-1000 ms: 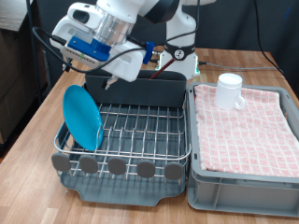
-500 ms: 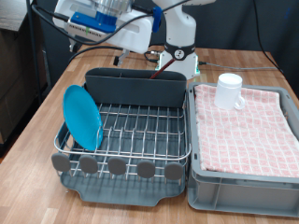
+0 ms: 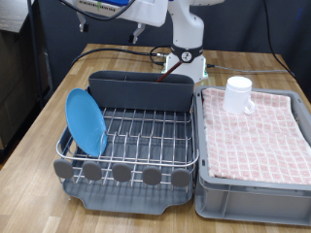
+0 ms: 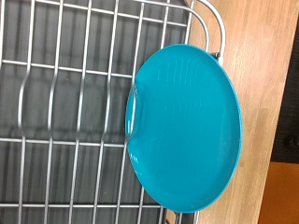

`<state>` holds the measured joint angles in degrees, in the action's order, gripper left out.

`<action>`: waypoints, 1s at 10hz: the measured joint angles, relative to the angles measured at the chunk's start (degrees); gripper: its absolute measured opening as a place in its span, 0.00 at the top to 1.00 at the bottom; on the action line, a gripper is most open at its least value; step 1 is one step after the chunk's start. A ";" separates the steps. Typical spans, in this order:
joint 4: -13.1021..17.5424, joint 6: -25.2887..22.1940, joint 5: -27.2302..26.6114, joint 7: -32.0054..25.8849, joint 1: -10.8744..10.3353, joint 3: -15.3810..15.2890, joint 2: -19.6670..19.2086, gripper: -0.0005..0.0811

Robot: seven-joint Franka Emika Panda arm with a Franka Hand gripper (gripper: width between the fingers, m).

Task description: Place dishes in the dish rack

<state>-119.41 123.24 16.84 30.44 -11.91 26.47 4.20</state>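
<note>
The light-blue plate [image 3: 86, 121] stands on edge in the slots at the exterior view's left side of the dish rack [image 3: 146, 136]. It fills the wrist view [image 4: 185, 126] over the silver wires [image 4: 65, 103]. The white mug [image 3: 239, 94] stands upside down on the pink checked cloth [image 3: 258, 131]. A brown handle sticks out of the utensil bin. The underside of the arm's hand [image 3: 105, 8] shows, at the exterior view's top edge, high above the rack. Its fingers show there, hanging down. Nothing shows held.
The rack's dark grey utensil bin [image 3: 141, 89] stands along its far side, with round grey knobs [image 3: 121, 173] along the near side. The cloth-lined grey crate [image 3: 255, 189] sits against the rack on the exterior view's right. The robot base [image 3: 185, 53] and cables stand behind, on the wooden table [image 3: 39, 116].
The hand has risen from just above the plate and bin up to the exterior view's top edge. The plate stays standing in the rack. The mug has not moved.
</note>
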 joint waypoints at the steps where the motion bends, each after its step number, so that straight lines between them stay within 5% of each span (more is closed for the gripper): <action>1: 0.00 -1.18 -0.01 -0.13 -0.24 -0.41 -0.05 0.01; 5: 0.56 -9.20 -6.03 -0.95 -4.21 -4.75 0.04 0.01; 10: -0.05 -10.55 -7.78 16.04 -7.29 -10.37 0.50 0.01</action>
<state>-119.46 112.69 9.05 46.48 -19.20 16.10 4.70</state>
